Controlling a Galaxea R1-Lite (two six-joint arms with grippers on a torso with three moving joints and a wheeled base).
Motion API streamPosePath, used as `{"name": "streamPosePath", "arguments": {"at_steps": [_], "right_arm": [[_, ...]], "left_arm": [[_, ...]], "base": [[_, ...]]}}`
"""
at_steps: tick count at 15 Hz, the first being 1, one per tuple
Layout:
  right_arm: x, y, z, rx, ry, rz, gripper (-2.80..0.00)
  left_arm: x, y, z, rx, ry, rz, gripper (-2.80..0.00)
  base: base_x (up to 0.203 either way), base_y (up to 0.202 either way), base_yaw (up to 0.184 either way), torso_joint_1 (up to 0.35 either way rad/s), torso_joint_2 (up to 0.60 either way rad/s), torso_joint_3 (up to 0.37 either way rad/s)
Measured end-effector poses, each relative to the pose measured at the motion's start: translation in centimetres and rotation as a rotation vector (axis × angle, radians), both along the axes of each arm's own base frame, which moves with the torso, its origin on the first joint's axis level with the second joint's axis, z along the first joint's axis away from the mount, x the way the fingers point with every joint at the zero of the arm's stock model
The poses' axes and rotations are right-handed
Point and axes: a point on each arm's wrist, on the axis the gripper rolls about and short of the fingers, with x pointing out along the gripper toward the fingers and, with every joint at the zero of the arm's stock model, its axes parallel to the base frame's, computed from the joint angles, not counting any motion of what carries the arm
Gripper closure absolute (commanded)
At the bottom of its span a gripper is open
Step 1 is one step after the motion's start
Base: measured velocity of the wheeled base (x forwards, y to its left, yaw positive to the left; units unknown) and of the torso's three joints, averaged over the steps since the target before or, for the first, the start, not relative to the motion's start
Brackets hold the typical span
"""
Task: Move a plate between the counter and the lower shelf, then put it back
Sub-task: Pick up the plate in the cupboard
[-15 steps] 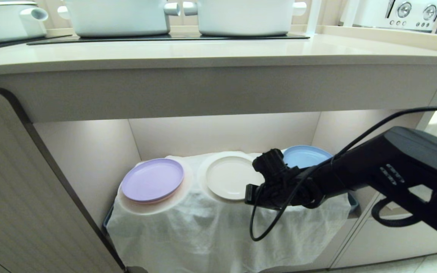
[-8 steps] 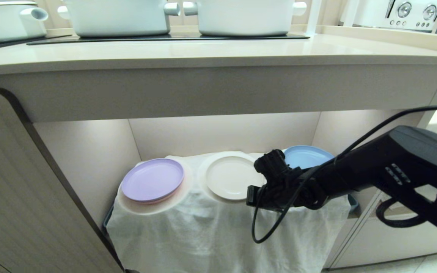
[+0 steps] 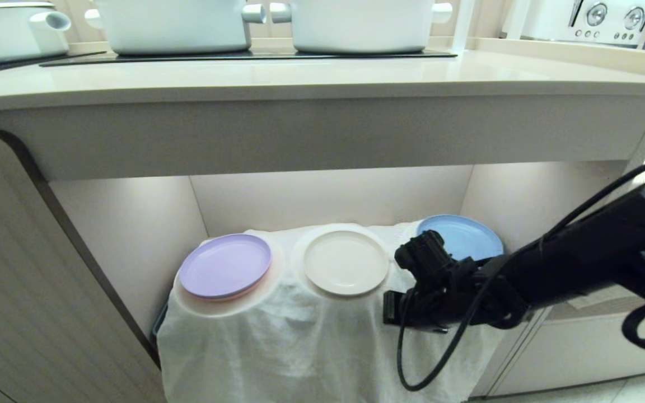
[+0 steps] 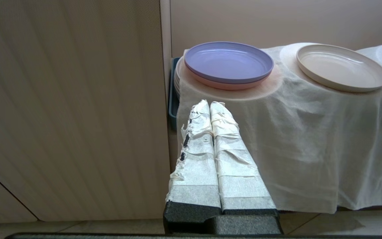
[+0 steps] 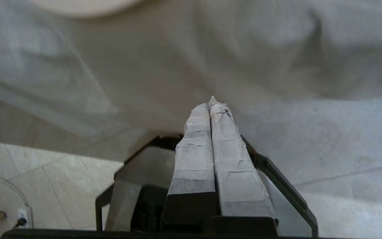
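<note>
The cream plate [image 3: 346, 262] sits flat on the middle hump of the white cloth [image 3: 300, 341] in the lower shelf [image 3: 132, 235], just up and left of the right gripper [image 3: 392, 308]. That gripper hangs in front of the draped cloth, fingers pressed together and empty, likely done placing. The left gripper [image 4: 210, 105], fingers together too, waits beside the lilac plate [image 4: 228, 61].

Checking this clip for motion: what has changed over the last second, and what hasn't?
The right gripper, shut and empty, has drawn back toward the robot's right and slightly down, uncovering the plate's right edge and more of the blue plate. Nothing was gripped or released. All three plates, including the lilac plate, the cloth and the left gripper stayed put.
</note>
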Motion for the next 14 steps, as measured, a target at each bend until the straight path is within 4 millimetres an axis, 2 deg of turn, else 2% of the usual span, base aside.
{"name": "streamPosePath", "arguments": {"at_steps": [4, 8, 14], "right_arm": [[-4.3, -1.8, 0.1, -0.064, 0.042, 0.072, 0.0], [-8.4, -4.4, 0.3, -0.136, 0.058, 0.144, 0.0], [-13.4, -8.6, 1.8, -0.197, 0.0, 0.112, 0.0]], "left_arm": [[0.0, 0.0, 0.0, 0.0, 0.0, 0.0, 0.0], [0.0, 0.0, 0.0, 0.0, 0.0, 0.0, 0.0], [0.0, 0.0, 0.0, 0.0, 0.0, 0.0, 0.0]], "base": [[0.0, 0.0, 0.0, 0.0, 0.0, 0.0], [0.0, 0.0, 0.0, 0.0, 0.0, 0.0], [0.0, 0.0, 0.0, 0.0, 0.0, 0.0]]}}
